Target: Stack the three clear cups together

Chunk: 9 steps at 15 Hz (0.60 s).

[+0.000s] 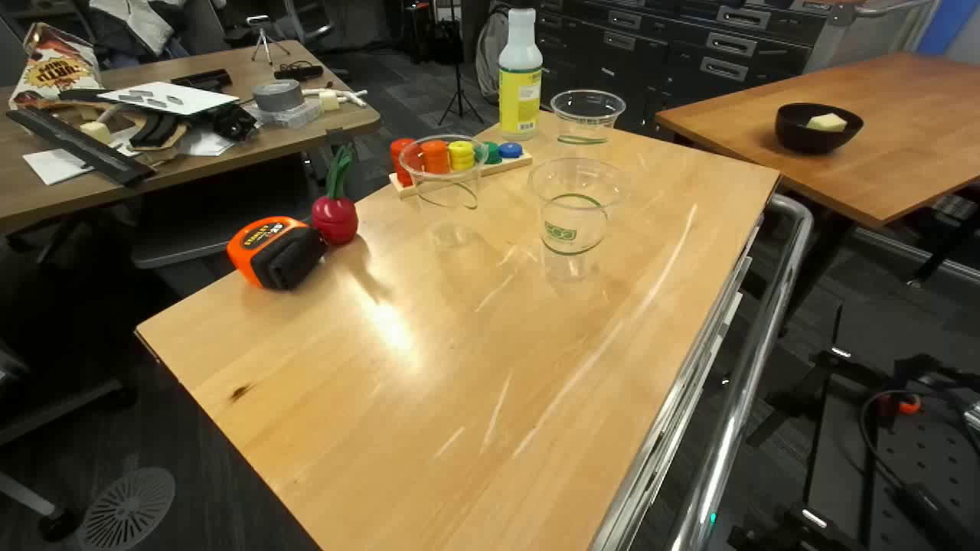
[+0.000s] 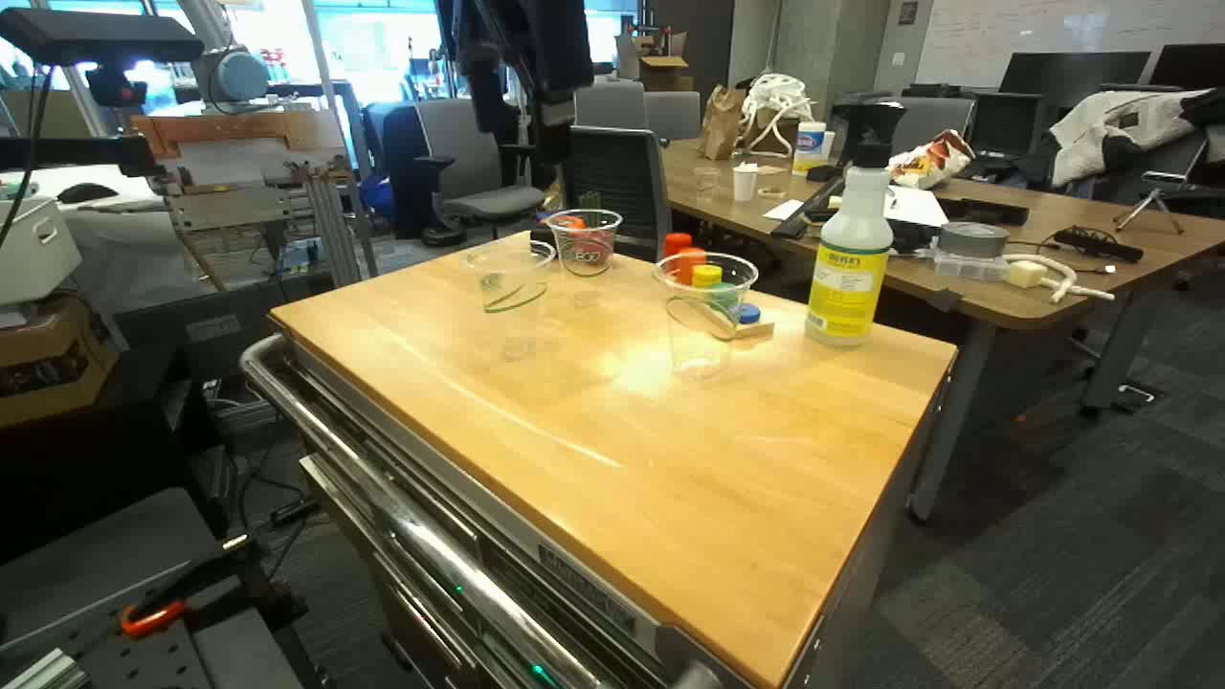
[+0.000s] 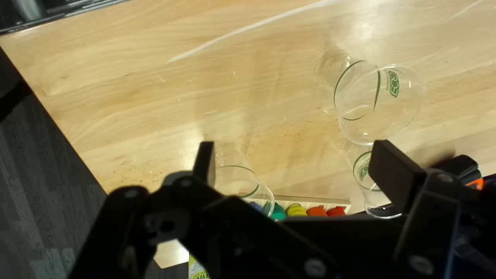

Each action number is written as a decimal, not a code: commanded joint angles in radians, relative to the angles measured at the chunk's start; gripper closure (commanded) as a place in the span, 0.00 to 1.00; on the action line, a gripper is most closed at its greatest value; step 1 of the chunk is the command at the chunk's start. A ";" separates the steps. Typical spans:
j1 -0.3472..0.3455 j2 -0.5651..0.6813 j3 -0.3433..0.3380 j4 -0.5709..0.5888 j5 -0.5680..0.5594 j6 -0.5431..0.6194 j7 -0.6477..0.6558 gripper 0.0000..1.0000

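OK so from where I'm standing, one clear cup (image 1: pixel 588 115) is near the bottle (image 1: pixel 521 99) with the yellow label. Another cup (image 2: pixel 584 249) is the closest to the orange and black tape measure (image 1: pixel 276 256), and there's a red toy radish (image 1: pixel 335 220) with green leaves just beside that. The third cup (image 3: pixel 378 104), green logo showing, is nearest the metal rail (image 2: pixel 421 526). All three are upright on the light wood table (image 1: pixel 429 405), wide rims up, apart from each other. A toy (image 3: pixel 296 210) with coloured stacks, red through blue, sits by the table's edge.

The claw (image 3: pixel 296 155) isn't holding anything, btw: its fingers (image 3: pixel 393 174) are spread really wide, and you can see bare wood plus some of that toy through the gap in the wrist view. One finger partly hides the tape measure cup there, the other laps over the side of the bottle cup, but I can't tell how high above them the claw is. In an exterior view the dark arm (image 2: pixel 555 43) hangs down up top, higher than the cups.
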 commanded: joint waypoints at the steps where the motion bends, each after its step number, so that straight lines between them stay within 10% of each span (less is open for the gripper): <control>1: -0.009 0.001 0.008 0.006 0.005 -0.002 -0.004 0.00; 9: -0.006 0.038 -0.003 0.069 0.012 -0.023 -0.016 0.00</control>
